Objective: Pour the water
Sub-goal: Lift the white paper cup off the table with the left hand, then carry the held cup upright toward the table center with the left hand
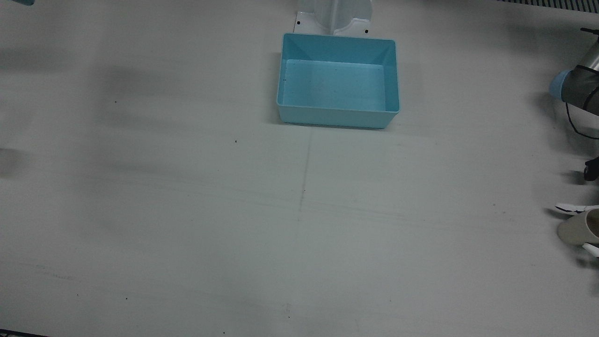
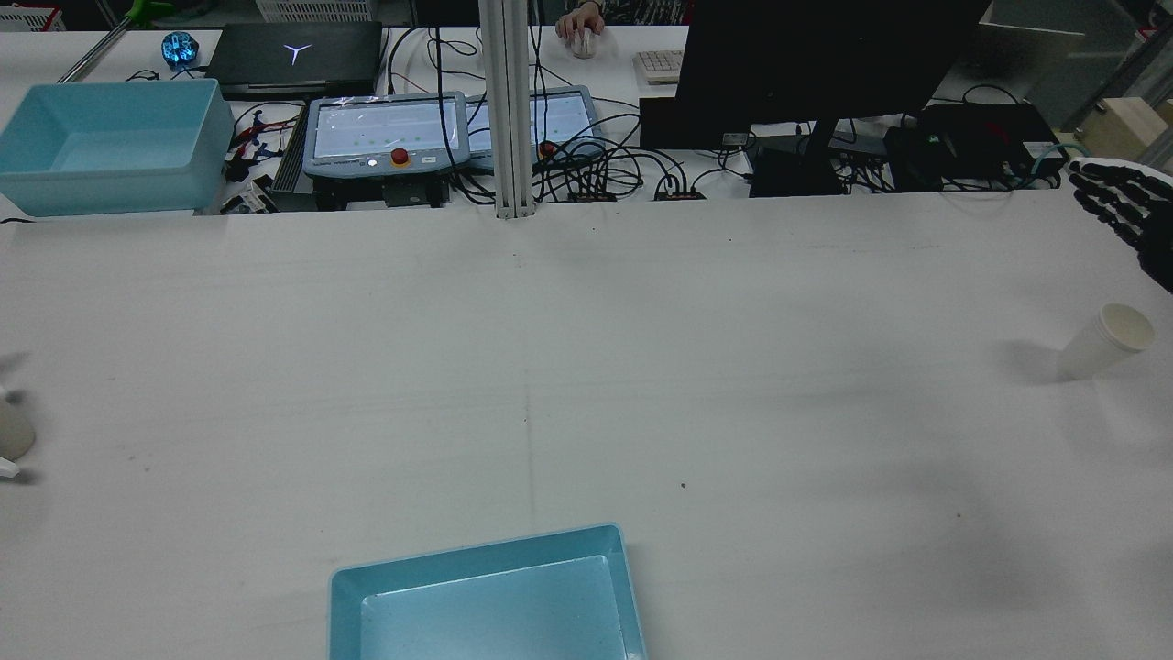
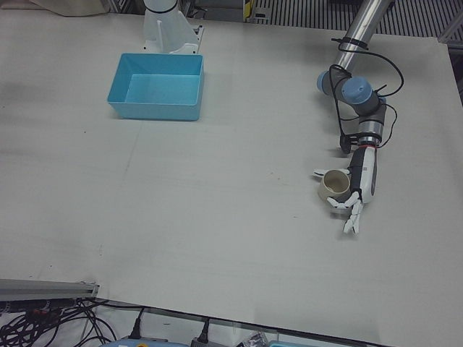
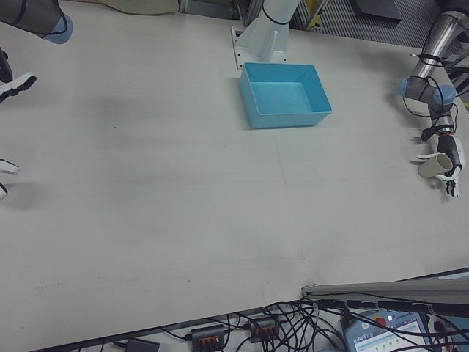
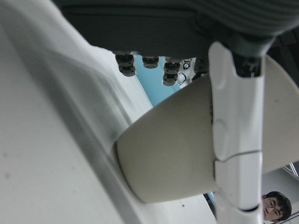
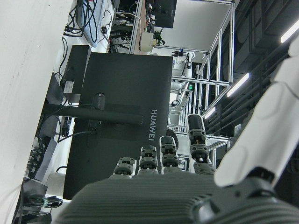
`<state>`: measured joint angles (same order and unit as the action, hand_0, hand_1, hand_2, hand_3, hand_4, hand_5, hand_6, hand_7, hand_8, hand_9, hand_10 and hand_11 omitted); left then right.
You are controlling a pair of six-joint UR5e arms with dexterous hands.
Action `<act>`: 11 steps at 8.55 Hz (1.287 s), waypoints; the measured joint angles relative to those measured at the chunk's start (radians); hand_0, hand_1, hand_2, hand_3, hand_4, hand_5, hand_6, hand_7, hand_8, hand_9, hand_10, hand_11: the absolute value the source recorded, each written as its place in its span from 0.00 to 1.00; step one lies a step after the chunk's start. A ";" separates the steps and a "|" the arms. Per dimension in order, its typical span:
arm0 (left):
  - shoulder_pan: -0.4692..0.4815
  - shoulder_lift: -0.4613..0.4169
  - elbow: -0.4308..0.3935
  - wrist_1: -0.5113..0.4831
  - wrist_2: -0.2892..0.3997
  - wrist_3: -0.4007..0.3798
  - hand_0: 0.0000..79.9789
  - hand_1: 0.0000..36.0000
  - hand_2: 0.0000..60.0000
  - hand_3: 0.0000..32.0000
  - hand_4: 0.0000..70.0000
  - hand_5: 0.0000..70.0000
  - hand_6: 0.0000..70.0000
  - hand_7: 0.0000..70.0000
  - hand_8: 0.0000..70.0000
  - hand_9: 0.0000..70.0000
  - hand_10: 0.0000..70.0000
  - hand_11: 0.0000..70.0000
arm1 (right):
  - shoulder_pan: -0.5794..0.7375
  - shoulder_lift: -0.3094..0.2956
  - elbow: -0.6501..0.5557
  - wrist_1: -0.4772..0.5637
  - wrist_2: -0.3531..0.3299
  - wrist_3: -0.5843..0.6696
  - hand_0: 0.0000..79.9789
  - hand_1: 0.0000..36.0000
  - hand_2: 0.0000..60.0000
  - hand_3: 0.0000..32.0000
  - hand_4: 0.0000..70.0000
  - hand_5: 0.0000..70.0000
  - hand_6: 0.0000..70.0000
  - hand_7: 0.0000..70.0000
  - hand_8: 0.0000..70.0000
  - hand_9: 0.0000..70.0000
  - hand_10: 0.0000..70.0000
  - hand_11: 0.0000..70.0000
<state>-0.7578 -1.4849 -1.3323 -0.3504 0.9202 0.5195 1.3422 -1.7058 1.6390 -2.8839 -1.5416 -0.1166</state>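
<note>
A beige cup [image 3: 334, 186] stands on the table near the robot's left edge; it also shows in the front view [image 1: 578, 227] and the right-front view [image 4: 435, 166]. My left hand [image 3: 354, 191] is closed around it, with the thumb [image 5: 236, 140] across its side. A second, white cup [image 2: 1104, 341] stands on the table at the robot's right side. My right hand [image 2: 1123, 211] hovers beyond that cup with its fingers spread and holds nothing. A light blue bin [image 1: 337, 119] sits at the middle of the table close to the pedestals, far from both hands.
A white arm pedestal [image 1: 334, 16] stands just behind the bin. Beyond the table's far edge are an aluminium post [image 2: 507, 110], teach pendants [image 2: 385, 133], cables, a monitor [image 2: 825, 55] and another blue bin [image 2: 110, 188].
</note>
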 measured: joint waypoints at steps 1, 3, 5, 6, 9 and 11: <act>0.000 0.000 -0.001 0.003 0.000 0.000 0.81 0.63 0.02 0.00 0.66 0.91 0.11 0.15 0.05 0.03 0.07 0.13 | 0.000 -0.001 0.000 0.000 0.000 0.000 0.60 0.15 0.00 0.00 0.33 0.30 0.12 0.23 0.12 0.14 0.06 0.09; 0.000 0.000 -0.004 0.010 0.001 -0.002 0.84 0.72 0.16 0.00 0.60 0.95 0.12 0.14 0.05 0.03 0.07 0.13 | 0.000 -0.003 -0.001 0.000 0.000 0.000 0.60 0.16 0.00 0.00 0.33 0.30 0.12 0.23 0.12 0.14 0.06 0.09; -0.002 0.001 -0.040 0.046 0.003 -0.005 0.83 0.73 0.20 0.00 0.58 0.93 0.12 0.14 0.05 0.03 0.07 0.14 | 0.000 -0.007 -0.001 0.000 0.000 0.000 0.60 0.16 0.00 0.00 0.32 0.30 0.11 0.23 0.12 0.14 0.06 0.09; -0.002 0.002 -0.070 0.081 0.005 -0.014 0.81 0.74 0.27 0.00 0.56 0.93 0.12 0.14 0.05 0.03 0.07 0.14 | 0.001 -0.007 -0.001 0.000 0.000 0.000 0.60 0.16 0.00 0.00 0.32 0.30 0.11 0.22 0.12 0.14 0.05 0.09; -0.001 0.005 -0.105 0.137 0.007 -0.057 0.77 0.94 0.84 0.00 0.49 0.99 0.12 0.13 0.04 0.03 0.06 0.12 | 0.000 -0.008 0.000 0.000 0.000 0.000 0.60 0.17 0.00 0.00 0.32 0.30 0.11 0.22 0.12 0.14 0.05 0.09; 0.000 0.009 -0.174 0.198 0.016 -0.068 0.78 0.98 0.90 0.00 0.48 1.00 0.12 0.13 0.05 0.03 0.06 0.12 | 0.001 -0.008 0.001 0.000 0.001 0.002 0.60 0.17 0.00 0.00 0.31 0.29 0.11 0.22 0.12 0.14 0.05 0.08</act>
<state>-0.7577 -1.4758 -1.5064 -0.1522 0.9361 0.4516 1.3433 -1.7135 1.6397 -2.8839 -1.5406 -0.1150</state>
